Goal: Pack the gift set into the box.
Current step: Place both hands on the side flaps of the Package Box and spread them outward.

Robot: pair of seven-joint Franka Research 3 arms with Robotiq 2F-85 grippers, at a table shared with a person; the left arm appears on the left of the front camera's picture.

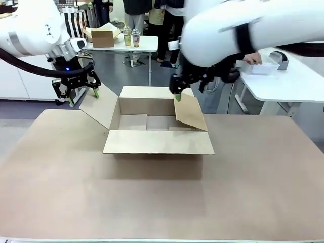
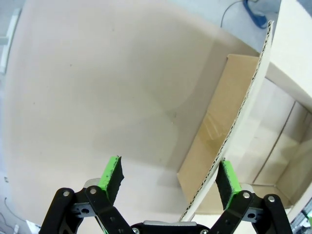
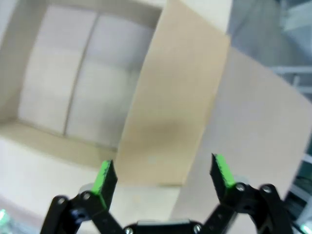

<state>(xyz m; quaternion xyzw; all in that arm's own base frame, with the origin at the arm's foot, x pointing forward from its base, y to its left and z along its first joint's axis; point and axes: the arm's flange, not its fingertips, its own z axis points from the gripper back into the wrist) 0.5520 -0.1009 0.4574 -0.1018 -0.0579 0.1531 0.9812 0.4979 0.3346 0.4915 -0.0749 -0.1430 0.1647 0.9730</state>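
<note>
The box (image 1: 158,143), a big brown carton, sits open at the middle of the table, and its inside looks bare. Its left flap (image 1: 100,105) stands up and outward. My left gripper (image 1: 83,97) hovers open at that flap's outer edge; in the left wrist view the flap's edge (image 2: 239,122) runs between the left gripper's (image 2: 169,178) fingers, close to one green pad (image 2: 227,179). My right gripper (image 1: 177,94) is open just above the raised right flap (image 1: 190,112), which lies under the right gripper (image 3: 163,174) in the right wrist view (image 3: 170,112). The gift set is out of view.
The brown table top (image 1: 152,202) is bare in front of the carton. A white side table (image 1: 293,83) at the right holds a clear tray (image 1: 259,68) with a person's hand on it. A far table carries a smaller cardboard box (image 1: 103,36) and drinks (image 1: 131,36).
</note>
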